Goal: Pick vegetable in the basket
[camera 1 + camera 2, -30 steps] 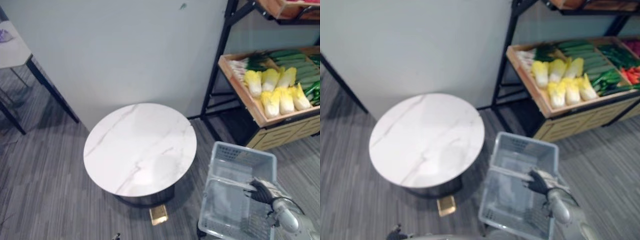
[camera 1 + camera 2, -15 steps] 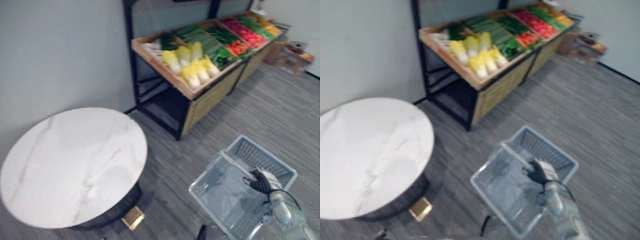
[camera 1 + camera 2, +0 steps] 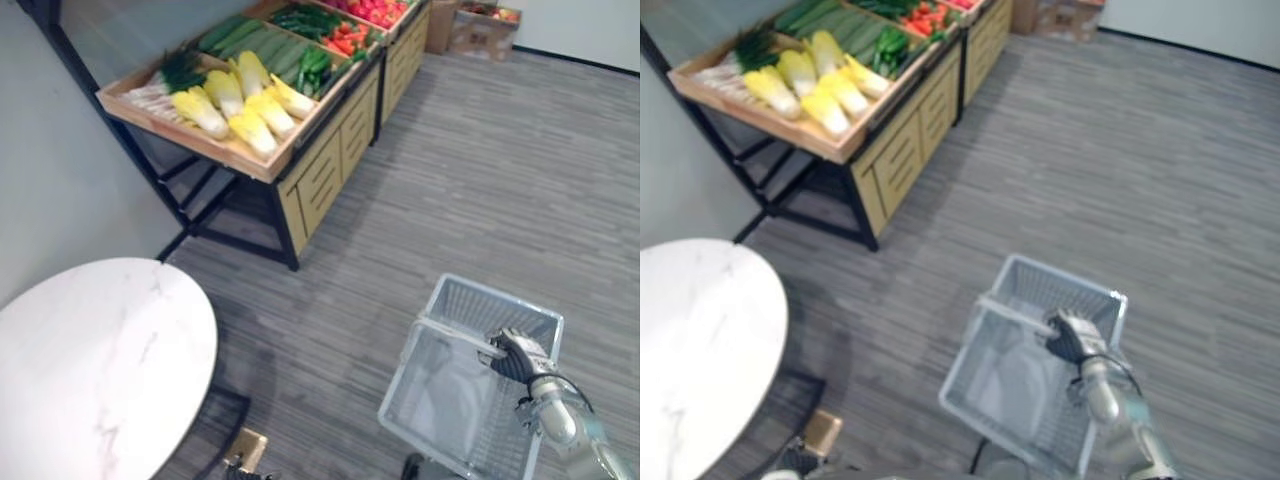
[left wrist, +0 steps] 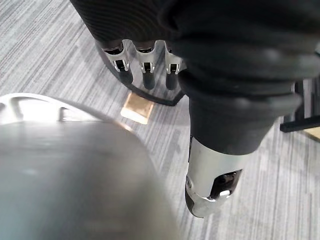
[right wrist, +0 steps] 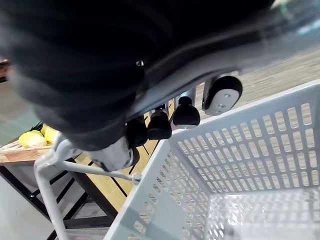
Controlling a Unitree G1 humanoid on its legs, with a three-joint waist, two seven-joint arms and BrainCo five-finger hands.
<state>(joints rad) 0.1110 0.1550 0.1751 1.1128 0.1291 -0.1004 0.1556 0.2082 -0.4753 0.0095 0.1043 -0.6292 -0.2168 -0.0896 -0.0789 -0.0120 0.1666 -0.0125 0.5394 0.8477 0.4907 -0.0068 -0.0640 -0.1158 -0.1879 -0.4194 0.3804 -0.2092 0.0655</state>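
grey striped carpet (image 3: 520, 180) covers the floor. at the far left stands a round white marble table (image 3: 90, 370), with a small brass-coloured block (image 3: 245, 450) on the carpet by its dark base. the left hand (image 4: 145, 70) hangs above that block, fingers loose and holding nothing. further back on the left, a wooden produce stand (image 3: 320, 170) on a black frame holds the vegetables: pale yellow cabbages (image 3: 240, 105) lie in a cluster in its tray, long green vegetables (image 3: 260, 40) just behind them, red ones (image 3: 345, 45) farther along. a cardboard box (image 3: 480, 22) sits on the floor past the stand's far end. at the lower right, well apart from the stand, is a pale grey slotted basket (image 3: 400, 390). the right hand (image 3: 515, 355) has its fingers curled round the basket's handle (image 3: 455, 335), which crosses the top of it.
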